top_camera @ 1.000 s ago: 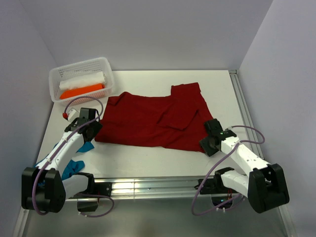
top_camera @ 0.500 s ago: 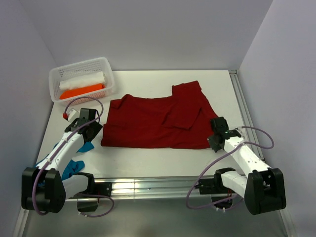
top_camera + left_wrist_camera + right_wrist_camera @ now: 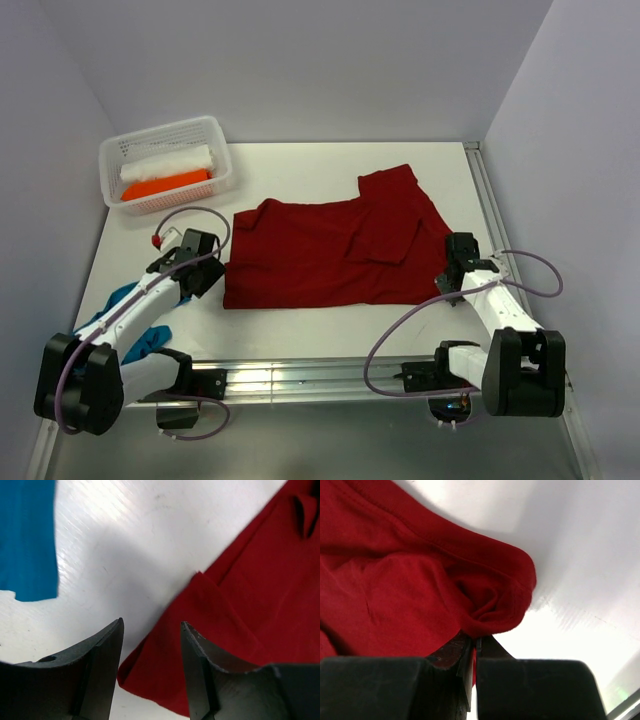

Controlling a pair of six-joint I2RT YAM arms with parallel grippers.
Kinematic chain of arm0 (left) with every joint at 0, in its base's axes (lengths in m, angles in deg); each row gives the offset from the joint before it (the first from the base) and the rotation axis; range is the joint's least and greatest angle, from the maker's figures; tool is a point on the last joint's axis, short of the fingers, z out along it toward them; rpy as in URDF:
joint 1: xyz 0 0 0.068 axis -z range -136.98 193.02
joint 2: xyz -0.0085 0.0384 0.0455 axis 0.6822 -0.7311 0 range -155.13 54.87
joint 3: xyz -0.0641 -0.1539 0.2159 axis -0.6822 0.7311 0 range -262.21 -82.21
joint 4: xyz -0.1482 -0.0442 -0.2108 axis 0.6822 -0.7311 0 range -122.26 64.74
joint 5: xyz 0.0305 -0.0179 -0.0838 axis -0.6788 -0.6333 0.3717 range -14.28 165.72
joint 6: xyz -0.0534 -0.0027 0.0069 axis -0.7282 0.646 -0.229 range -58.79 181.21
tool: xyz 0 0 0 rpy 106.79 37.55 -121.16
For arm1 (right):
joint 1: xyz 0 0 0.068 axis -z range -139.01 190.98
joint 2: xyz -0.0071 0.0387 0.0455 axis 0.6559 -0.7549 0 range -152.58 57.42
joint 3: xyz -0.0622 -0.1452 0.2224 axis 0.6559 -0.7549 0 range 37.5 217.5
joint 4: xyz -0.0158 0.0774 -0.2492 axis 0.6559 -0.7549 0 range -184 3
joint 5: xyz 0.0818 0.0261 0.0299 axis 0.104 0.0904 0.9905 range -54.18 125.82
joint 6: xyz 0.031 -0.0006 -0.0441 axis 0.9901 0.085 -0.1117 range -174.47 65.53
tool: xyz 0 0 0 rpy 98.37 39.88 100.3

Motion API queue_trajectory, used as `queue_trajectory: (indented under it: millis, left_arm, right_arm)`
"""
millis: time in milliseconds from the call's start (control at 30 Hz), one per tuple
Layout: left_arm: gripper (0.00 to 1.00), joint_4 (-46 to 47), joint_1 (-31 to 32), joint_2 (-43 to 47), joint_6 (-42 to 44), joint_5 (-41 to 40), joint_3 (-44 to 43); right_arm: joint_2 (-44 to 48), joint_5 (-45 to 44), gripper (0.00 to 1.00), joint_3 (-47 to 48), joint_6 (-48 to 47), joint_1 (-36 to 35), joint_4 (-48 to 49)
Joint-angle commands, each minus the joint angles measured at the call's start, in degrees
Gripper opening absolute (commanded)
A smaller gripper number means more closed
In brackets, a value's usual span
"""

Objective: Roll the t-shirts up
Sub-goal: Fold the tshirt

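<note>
Likely step: flattening before roll. Dark red t-shirt [image 3: 335, 250] lies creased mid-counter [image 3: 330, 170]. R end effector [image 3: 475, 647] pinches its near-right edge; L end effector [image 3: 151, 625], spread, hovers at near-left corner. Next, prob.: L grips corner, pull taut.

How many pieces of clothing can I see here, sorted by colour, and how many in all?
Dark red t-shirt, spread on the table: 1
Teal-blue t-shirt, by the left arm: 1
Orange t-shirt, rolled, in the basket: 1
White t-shirt, rolled, in the basket: 1
Total: 4
</note>
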Motion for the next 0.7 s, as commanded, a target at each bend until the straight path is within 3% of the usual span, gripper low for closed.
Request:
queue_trajectory:
  millis: [0, 267, 667]
  left_arm:
    - [0.55, -1.25, 1.68, 2.61, -1.2, 1.53, 1.2]
    - [0.58, -2.12, 3.61, 11.92, 0.47, 6.54, 5.25]
    - [0.55, 0.51, 7.21, 10.17, 0.12, 10.06, 7.36]
  right_arm:
    - [-0.87, 0.55, 0.0, 1.56, -3.66, 0.38, 3.77]
    - [-2.02, 2.05, 0.0, 1.99, -5.86, 0.38, 5.62]
    - [-5.01, 2.22, 0.0, 2.96, -6.56, 0.38, 6.15]
